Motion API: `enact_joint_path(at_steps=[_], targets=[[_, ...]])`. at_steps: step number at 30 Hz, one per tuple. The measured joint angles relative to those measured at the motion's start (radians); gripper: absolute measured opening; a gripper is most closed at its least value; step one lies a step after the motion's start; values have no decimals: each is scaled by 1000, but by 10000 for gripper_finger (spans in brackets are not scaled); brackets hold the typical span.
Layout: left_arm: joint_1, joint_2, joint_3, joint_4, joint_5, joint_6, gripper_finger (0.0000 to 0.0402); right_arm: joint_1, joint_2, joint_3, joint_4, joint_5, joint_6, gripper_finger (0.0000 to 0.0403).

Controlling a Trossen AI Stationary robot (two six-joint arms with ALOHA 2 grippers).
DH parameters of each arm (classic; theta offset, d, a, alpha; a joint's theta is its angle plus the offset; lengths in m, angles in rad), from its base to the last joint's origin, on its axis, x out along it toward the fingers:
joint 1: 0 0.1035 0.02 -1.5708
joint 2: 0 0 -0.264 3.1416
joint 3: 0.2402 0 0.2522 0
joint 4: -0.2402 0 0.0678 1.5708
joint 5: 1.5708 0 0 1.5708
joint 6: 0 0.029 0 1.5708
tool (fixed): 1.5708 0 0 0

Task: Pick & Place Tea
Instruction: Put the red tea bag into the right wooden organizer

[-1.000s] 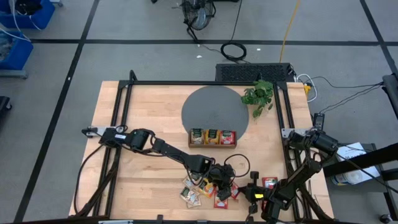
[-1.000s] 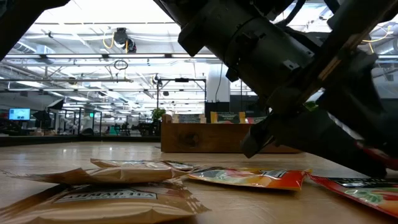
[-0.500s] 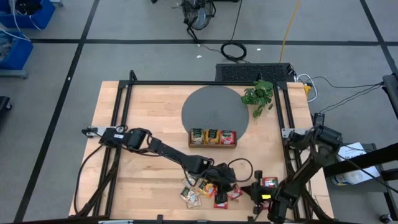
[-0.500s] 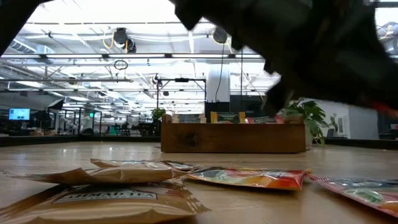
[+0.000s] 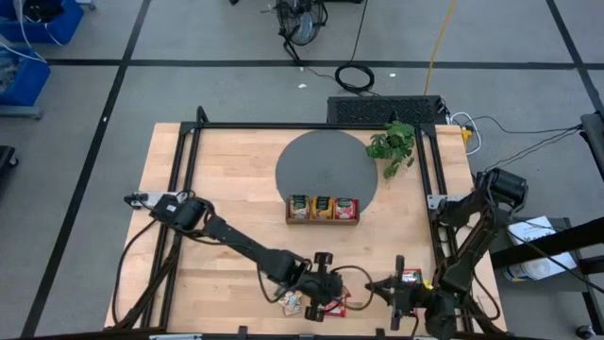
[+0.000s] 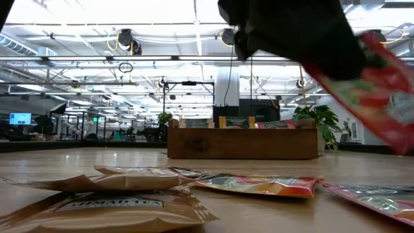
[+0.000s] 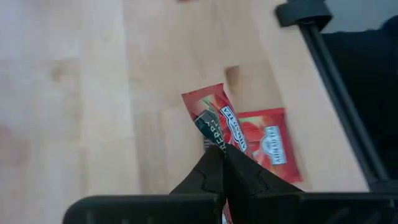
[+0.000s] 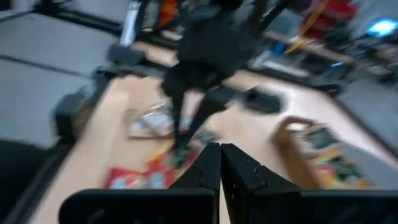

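My left gripper (image 5: 328, 295) (image 7: 222, 154) hangs over the table's near edge, shut on a red tea sachet (image 7: 211, 115) (image 6: 388, 97). Under it several sachets lie flat on the wood: beige-green (image 6: 110, 208), orange-yellow (image 6: 259, 185) and red (image 7: 267, 143). To their right my right gripper (image 5: 376, 286) (image 8: 219, 152) hovers, shut with nothing in it. The wooden tray (image 5: 322, 208) (image 6: 242, 142) stands farther back, a sachet upright in each of its three slots. My left gripper pinches the red sachet at one end (image 7: 225, 140) between its two fingers. They come slanting down from above. The sachet is lifted clear of the table and sticks out beyond the fingertips, tilted.
A grey round mat (image 5: 326, 165) lies behind the tray, with a small plant (image 5: 392, 144) at its right. One more red sachet (image 5: 410, 278) lies beside the right arm. Black frame rails (image 7: 336, 93) run along the table's sides.
My left gripper has risen and drawn toward the table's near edge, rolling as it went, and has lifted the red sachet off the table. My right gripper has risen too and tipped closer to level. The other sachets have stayed where they were.
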Motion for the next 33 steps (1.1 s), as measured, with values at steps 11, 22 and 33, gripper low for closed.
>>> enact_joint_path(at_steps=[11, 22, 33], targets=[[-37, -3, 0, -7, -220, 19, 4, -151, 74, -4, 10, -332, 110, 50], [-50, -3, 0, -9, -244, 40, 3, -225, 74, -5, 11, -331, 112, 172], [-55, -3, 0, 18, -261, 43, 5, -329, 90, -5, 78, -577, 97, 180]])
